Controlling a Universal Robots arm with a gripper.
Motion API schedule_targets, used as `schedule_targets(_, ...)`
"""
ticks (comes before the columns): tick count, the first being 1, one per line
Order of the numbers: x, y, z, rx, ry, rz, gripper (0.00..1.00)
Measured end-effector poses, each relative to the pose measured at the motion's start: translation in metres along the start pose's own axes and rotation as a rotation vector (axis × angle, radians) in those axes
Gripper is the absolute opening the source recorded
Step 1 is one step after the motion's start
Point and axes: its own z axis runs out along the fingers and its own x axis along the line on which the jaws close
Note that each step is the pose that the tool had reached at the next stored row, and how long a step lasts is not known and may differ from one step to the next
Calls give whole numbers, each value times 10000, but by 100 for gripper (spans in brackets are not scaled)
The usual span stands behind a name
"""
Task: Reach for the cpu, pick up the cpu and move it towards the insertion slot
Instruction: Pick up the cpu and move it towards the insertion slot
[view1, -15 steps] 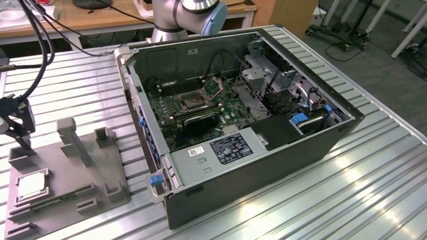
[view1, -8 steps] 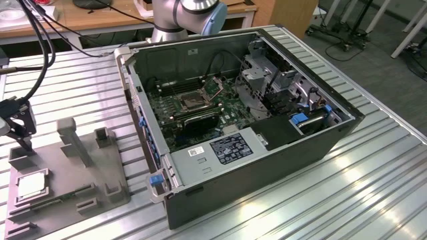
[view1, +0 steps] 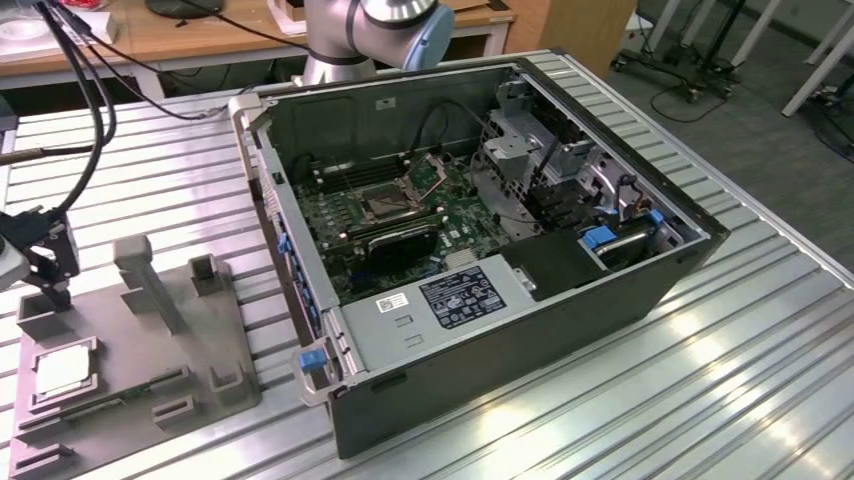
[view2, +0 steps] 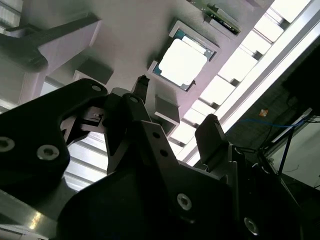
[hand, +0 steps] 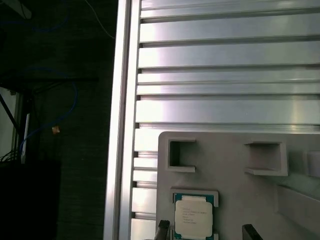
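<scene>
Exterior view, starting from its left: the end effector (view1: 51, 285) hangs over the far left corner of the grey fixture plate (view1: 134, 345), tips pointing down. As far as I can see it is clear of the plate surface. The fingers (view2: 212, 137) are spread with nothing between them; in the second wrist view only bare plate shows through the gap.

The cpu (view1: 63, 372) lies flat in a square recess of the fixture plate, metal lid up. It sits near the plate's left edge, on the camera side of the end effector. No contact between the two. In the first wrist view it falls between the lines of the two fingers, closer to one of them. In the second wrist view it lies out past the tips, on the plate.

The fixture plate rests on the ribbed aluminium desk (view1: 694, 380). Just beside the plate, on the exterior view's right, an open computer case (view1: 561, 300) lies on its side. The insertion slot (view1: 378, 205) is on the board inside that case: metal frame, dark centre. It is well apart from the fixture plate and from the cpu.
</scene>
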Motion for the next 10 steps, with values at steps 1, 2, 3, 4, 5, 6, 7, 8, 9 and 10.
schedule_targets(1, 0, -2, 18, 1, 1, -6, 65)
schedule_targets(2, 0, -8, 35, 1, 2, -13, 65)
schedule_targets(3, 3, -14, 55, 0, 2, -14, 65)
schedule_targets(4, 12, -17, 72, 1, 3, -11, 65)
schedule_targets(5, 18, -21, 90, 0, 1, -11, 65)
schedule_targets(6, 22, -24, 108, 0, 2, -12, 65)
schedule_targets(7, 25, -28, 126, 0, 0, -12, 65)
schedule_targets(8, 26, -34, 144, 0, 1, -12, 65)
schedule_targets(9, 27, -40, 163, 0, 1, -11, 65)
schedule_targets(10, 28, -45, 181, 0, 1, -12, 65)
